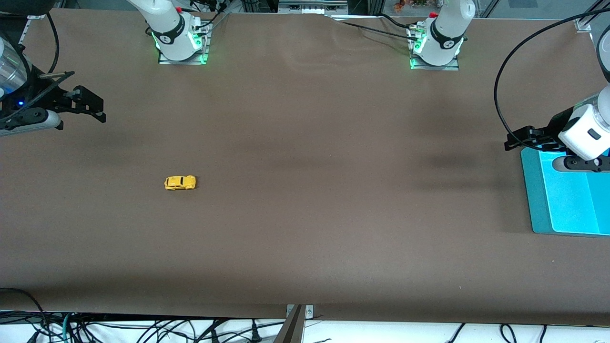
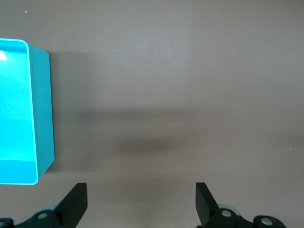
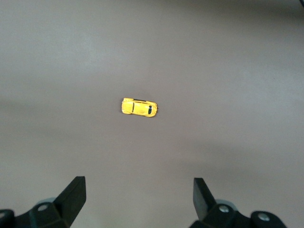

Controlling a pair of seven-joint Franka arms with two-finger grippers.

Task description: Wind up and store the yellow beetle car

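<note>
Yellow beetle car (image 1: 180,183) on table w/ both grippers' jaws open, empty, well apart.

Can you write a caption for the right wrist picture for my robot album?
The right claw, wide open, hovers above the little yellow car sitting alone on the brown table.

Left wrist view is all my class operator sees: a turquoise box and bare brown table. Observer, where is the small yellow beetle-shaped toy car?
Observer: The small yellow beetle-shaped toy car sits on the brown table toward the right arm's end, upright on its wheels.
Operator: Is any gripper holding it?
Observer: No. The right gripper hangs open above the table, the car in its camera's sight.
Operator: And the left gripper?
Observer: The left gripper waits open at the edge of the turquoise rectangular box.
</note>
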